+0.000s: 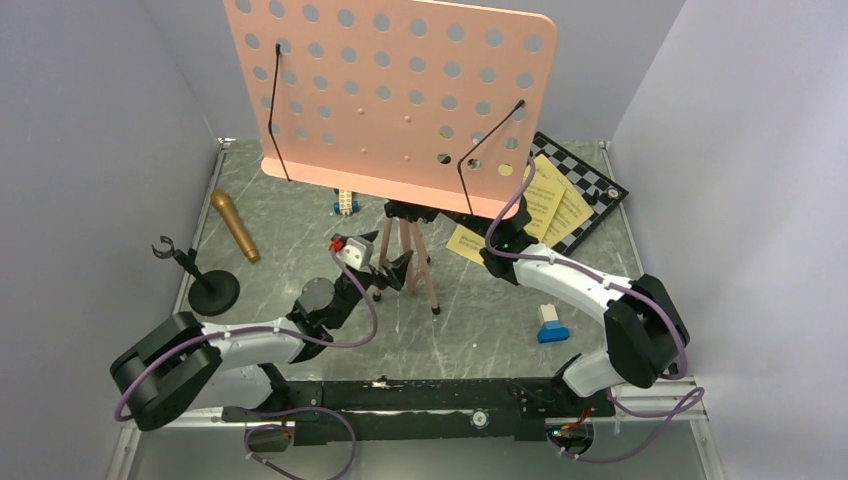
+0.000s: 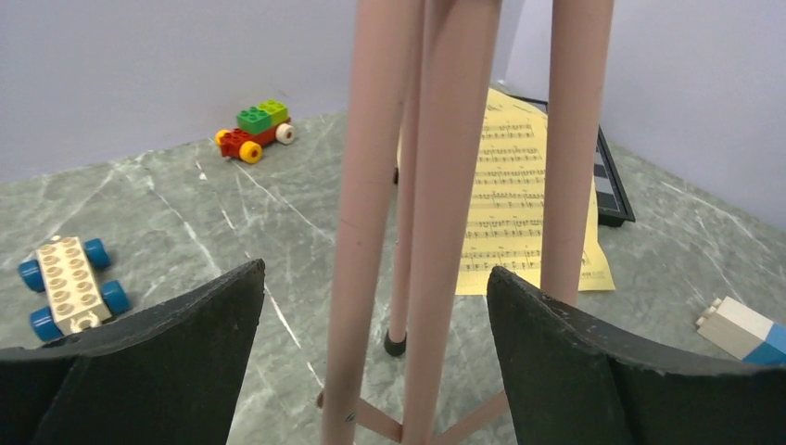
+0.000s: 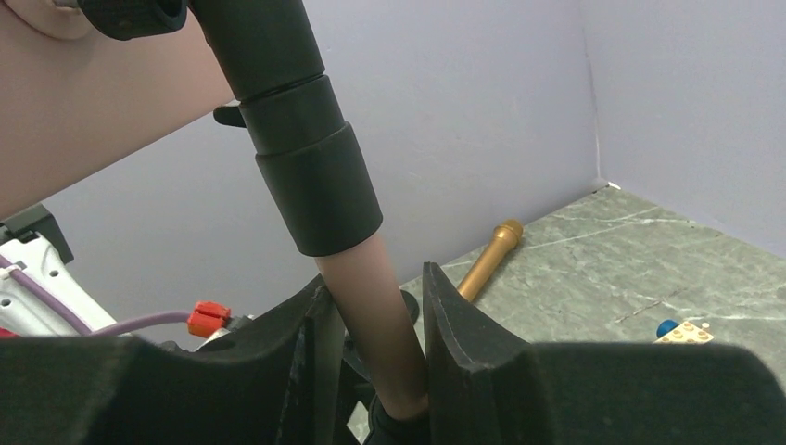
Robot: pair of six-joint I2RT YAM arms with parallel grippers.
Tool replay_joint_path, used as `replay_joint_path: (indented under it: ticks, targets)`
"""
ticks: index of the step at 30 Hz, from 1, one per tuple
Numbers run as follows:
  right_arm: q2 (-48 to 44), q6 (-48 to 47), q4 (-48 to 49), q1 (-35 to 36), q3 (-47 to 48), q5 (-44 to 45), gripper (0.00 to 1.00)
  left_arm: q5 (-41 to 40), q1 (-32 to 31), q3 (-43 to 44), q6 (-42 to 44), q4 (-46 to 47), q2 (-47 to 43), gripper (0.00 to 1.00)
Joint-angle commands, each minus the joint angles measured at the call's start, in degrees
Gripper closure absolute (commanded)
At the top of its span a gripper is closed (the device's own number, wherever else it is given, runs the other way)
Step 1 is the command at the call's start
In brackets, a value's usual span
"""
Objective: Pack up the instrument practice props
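Note:
The pink music stand [image 1: 390, 95] stands upright mid-table, its perforated desk hiding much behind it. My right gripper [image 1: 440, 216] is shut on its pole [image 3: 371, 287], just under the black collar [image 3: 310, 176]. My left gripper [image 2: 375, 278] is open around the tripod legs [image 2: 371, 232], with both fingers clear of them. Yellow sheet-music pages [image 1: 548, 200] lie at the back right, partly on the chessboard [image 1: 592, 190]; one page [image 2: 519, 185] shows behind the legs. The gold-brown microphone [image 1: 235, 226] lies at the left. The black mic stand [image 1: 212, 290] stands near it.
Toy brick cars sit on the table: a red-green one [image 2: 255, 130], a blue-wheeled one [image 2: 69, 287], and a white-blue brick [image 1: 550, 322] at the front right. Grey walls close in the table on three sides.

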Motion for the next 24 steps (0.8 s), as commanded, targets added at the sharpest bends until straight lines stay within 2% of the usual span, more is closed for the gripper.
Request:
replay_joint_path:
  ticks: [1,7,11,17,19,24]
  targets:
    - [-0.8,8.5,-3.4,2.04,-2.99,-0.51,1.0,2.81,-0.86,4.49,-1.91,2.09,3.67,0.07]
    - [-1.85,8.68,-3.31,2.48,-4.31,-0.41,1.0,0.23,-0.95,8.17,-0.93,2.92,9.45,0.12]
    - [-1.54,8.88,-2.97,3.02,-4.47,-0.54,1.0,-0.54,-0.95,10.22,-0.59,2.6,12.82,0.24]
    - [-2.24,8.23,-2.81,3.21,-5.19,-0.36,1.0,-3.75,-0.95,7.84,0.38,5.24,12.96,0.41]
    - [-2.42,8.18,-2.44,3.29,-5.15,-0.26,1.0,-4.59,-0.96,6.99,1.07,5.77,12.2,0.48]
    - [-2.21,8.47,-2.01,3.63,-3.61,-0.06,1.0,-5.63,-0.95,6.59,4.6,4.9,9.04,0.75]
